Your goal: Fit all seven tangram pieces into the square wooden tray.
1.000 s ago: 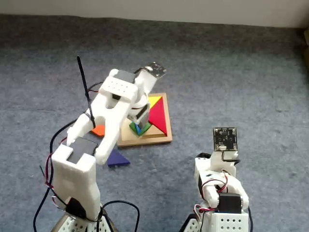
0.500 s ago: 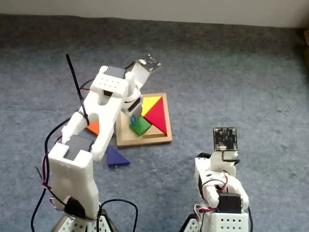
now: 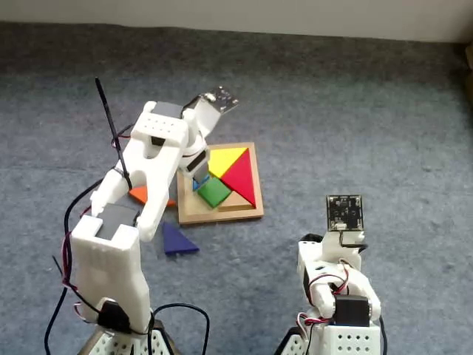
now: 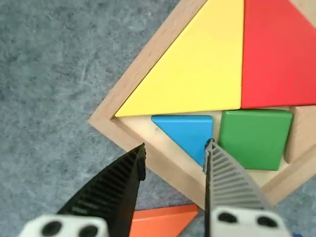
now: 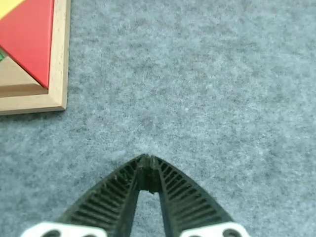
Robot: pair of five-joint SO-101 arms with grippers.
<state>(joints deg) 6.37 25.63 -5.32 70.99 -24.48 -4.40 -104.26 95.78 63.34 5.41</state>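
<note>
The left gripper (image 4: pixel 176 146) hung open above a corner of the wooden tray (image 3: pixel 222 216), its jaws either side of a blue triangle (image 4: pixel 187 132) lying inside beside a green square (image 4: pixel 254 138). The right gripper (image 5: pixel 147 160) sat closed over grey carpet (image 5: pixel 197 74)

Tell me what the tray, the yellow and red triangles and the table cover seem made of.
Tray: bare light wood, faint grain, matt tan. Yellow triangle and red triangle: probably painted wood, flat even colour, crisp edges; plastic not ruled out. Table cover: grey felt-like carpet, fuzzy and mottled.
</note>
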